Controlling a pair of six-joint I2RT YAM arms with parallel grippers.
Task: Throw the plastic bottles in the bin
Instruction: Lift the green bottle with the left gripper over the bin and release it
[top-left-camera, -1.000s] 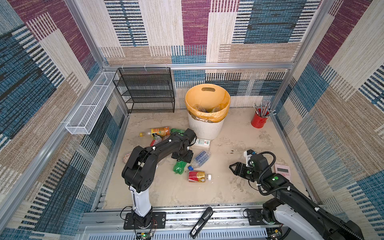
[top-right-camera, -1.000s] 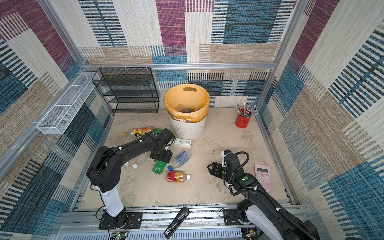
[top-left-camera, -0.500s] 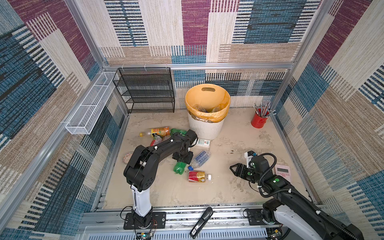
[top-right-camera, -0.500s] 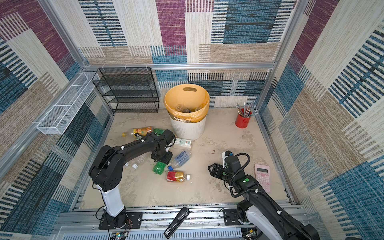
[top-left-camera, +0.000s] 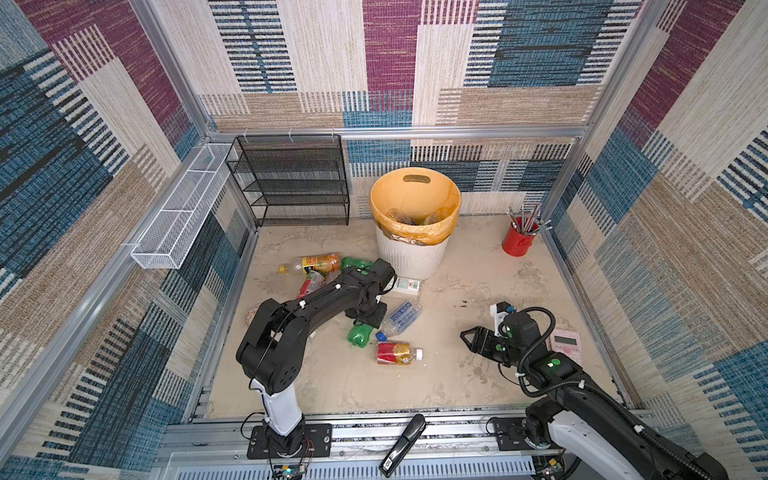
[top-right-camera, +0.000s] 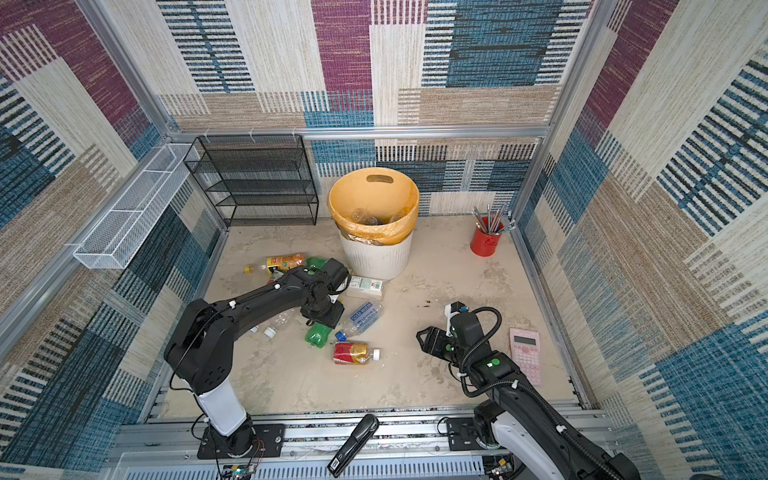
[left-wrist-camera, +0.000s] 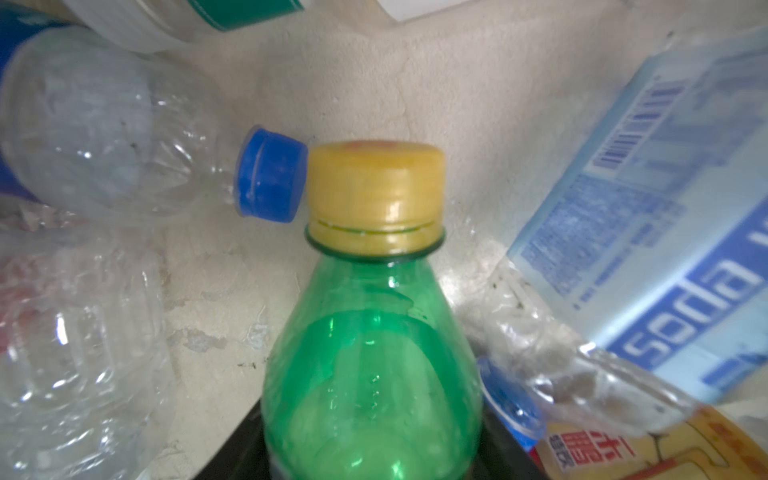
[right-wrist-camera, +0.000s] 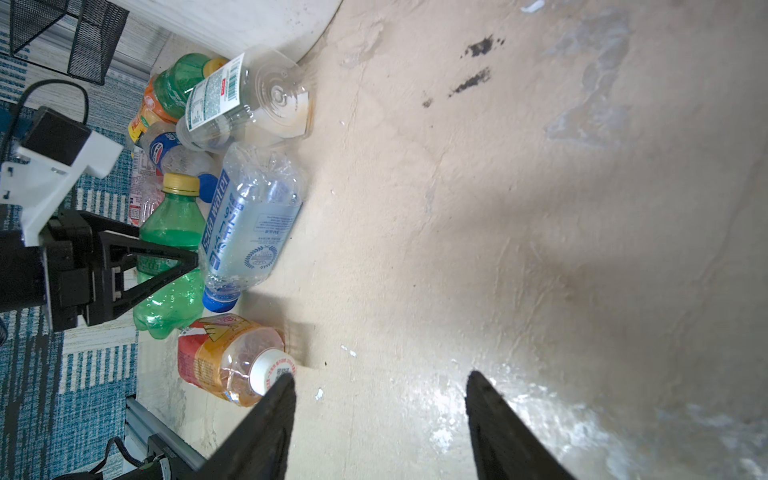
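Several plastic bottles lie on the floor left of the bin (top-left-camera: 411, 259), a white ribbed basket with an orange liner that has bottles inside. My left gripper (top-left-camera: 366, 319) points down and is shut on a green bottle (top-left-camera: 359, 336) with a yellow cap (left-wrist-camera: 376, 195); its body fills the space between the jaws. A soda water bottle (top-left-camera: 401, 318) lies against it, and a red-labelled bottle (top-left-camera: 397, 353) lies just in front. My right gripper (right-wrist-camera: 380, 378) hovers open over bare floor, right of that bottle's white cap (right-wrist-camera: 272, 372).
An orange bottle (top-left-camera: 316, 262), another green one (top-left-camera: 355, 262) and a white-labelled clear one (top-left-camera: 405, 286) lie near the bin. A black mesh rack (top-left-camera: 291, 183) and a red pencil cup (top-left-camera: 519, 241) stand at the back. A pink calculator (top-left-camera: 566, 345) lies right of my right arm.
The left gripper's jaws have narrowed around the green bottle while the arm stayed over it. The right gripper has barely moved.
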